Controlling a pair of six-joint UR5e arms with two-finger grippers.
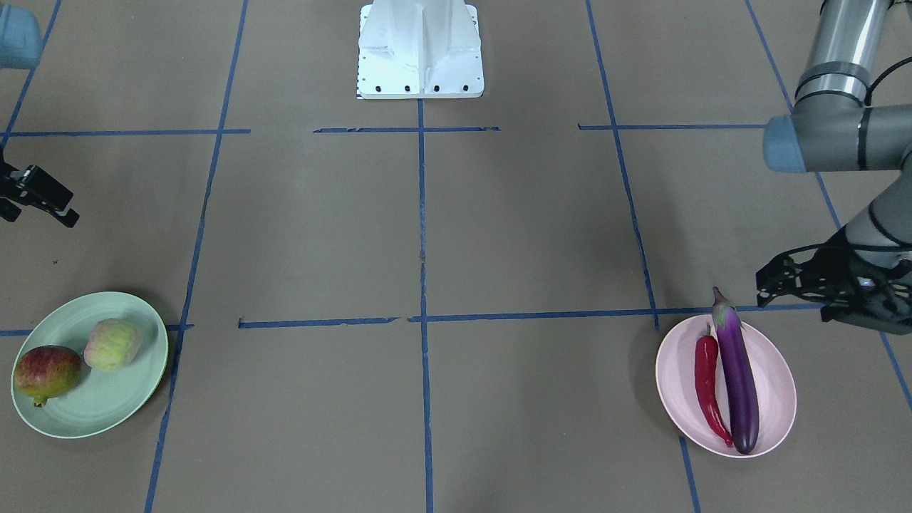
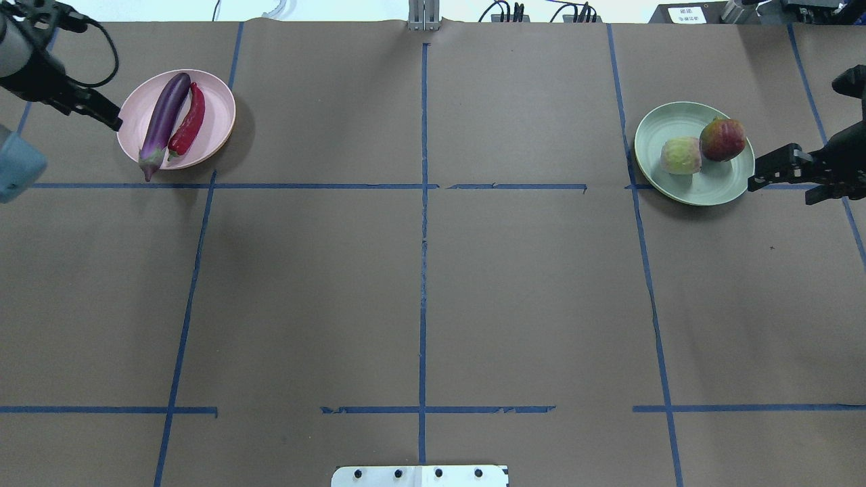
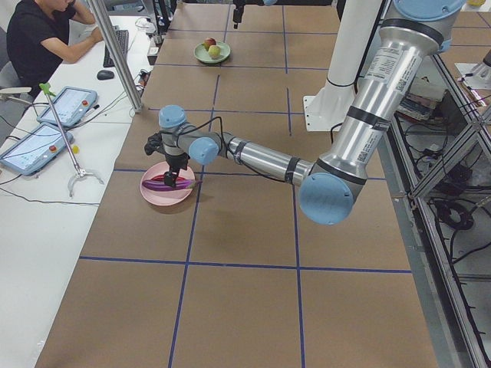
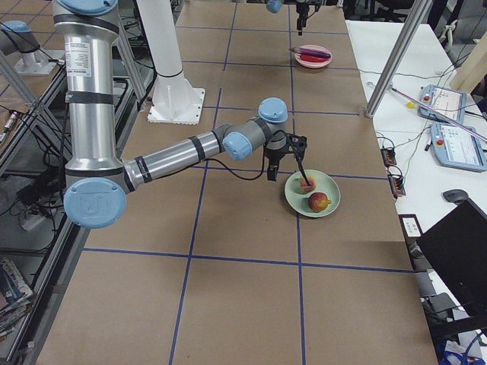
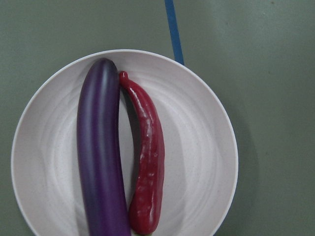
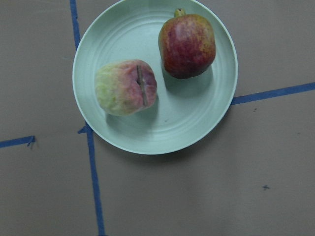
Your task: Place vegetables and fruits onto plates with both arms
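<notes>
The purple eggplant (image 1: 737, 385) and the red chili pepper (image 1: 707, 388) lie side by side on the pink plate (image 1: 773, 377). All three also show in the left wrist view: eggplant (image 5: 98, 157), chili (image 5: 147, 162), plate (image 5: 197, 147). The peach-like fruit (image 2: 680, 155) and the pomegranate-like fruit (image 2: 722, 138) sit on the mint green plate (image 2: 703, 186). My left gripper (image 1: 761, 288) hovers open and empty beside the pink plate. My right gripper (image 2: 781, 186) is open and empty just beside the green plate.
The white base block (image 1: 420, 53) stands at the table's middle rear edge. Blue tape lines (image 2: 423, 237) divide the brown table. A person (image 3: 46, 38) sits at a side desk with tablets (image 3: 65, 107) beyond the pink plate's end.
</notes>
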